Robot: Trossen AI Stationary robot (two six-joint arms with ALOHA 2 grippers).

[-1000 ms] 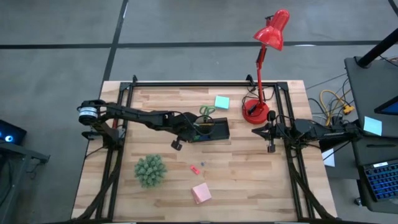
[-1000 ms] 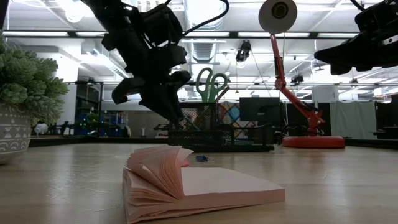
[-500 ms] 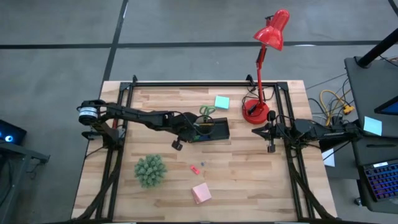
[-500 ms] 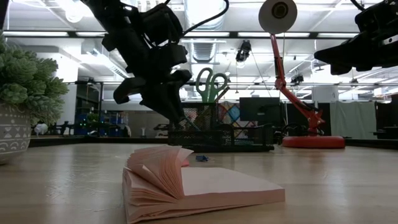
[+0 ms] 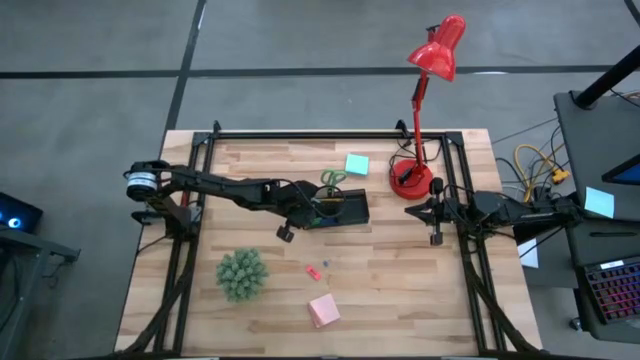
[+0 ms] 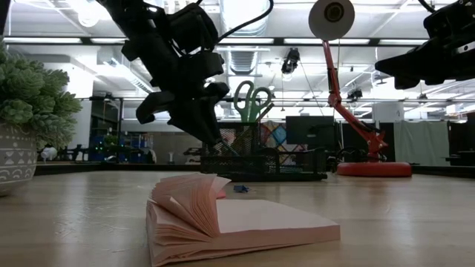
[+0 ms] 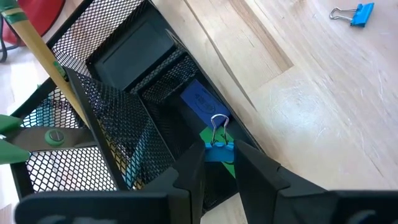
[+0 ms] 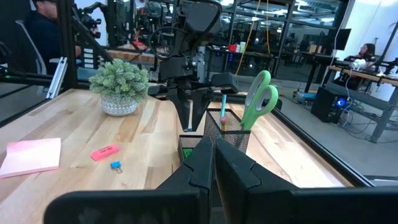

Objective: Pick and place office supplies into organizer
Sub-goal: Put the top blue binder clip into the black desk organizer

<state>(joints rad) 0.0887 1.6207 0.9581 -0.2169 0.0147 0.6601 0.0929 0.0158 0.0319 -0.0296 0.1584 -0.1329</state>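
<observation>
My left gripper hangs over the near left end of the black mesh organizer and is shut on a small blue binder clip. Green-handled scissors, a yellow pencil and a teal pen stand in the organizer's cup. A blue eraser and a green one lie in its tray. On the table lie a pink pad, a teal pad, a pink eraser and a second blue clip. My right gripper waits shut at the right. My left gripper pinches the clip's blue body between its two fingertips, coming from above and slanting down. The clip's wire loops point away from the fingers, over the tray compartment. Whether the clip touches the erasers below it, I cannot tell.
A green spiky plant stands near the left front. The red lamp's base sits right of the organizer. The pink eraser and the second blue clip lie between the organizer and the pink pad. People sit in the room beyond the table.
</observation>
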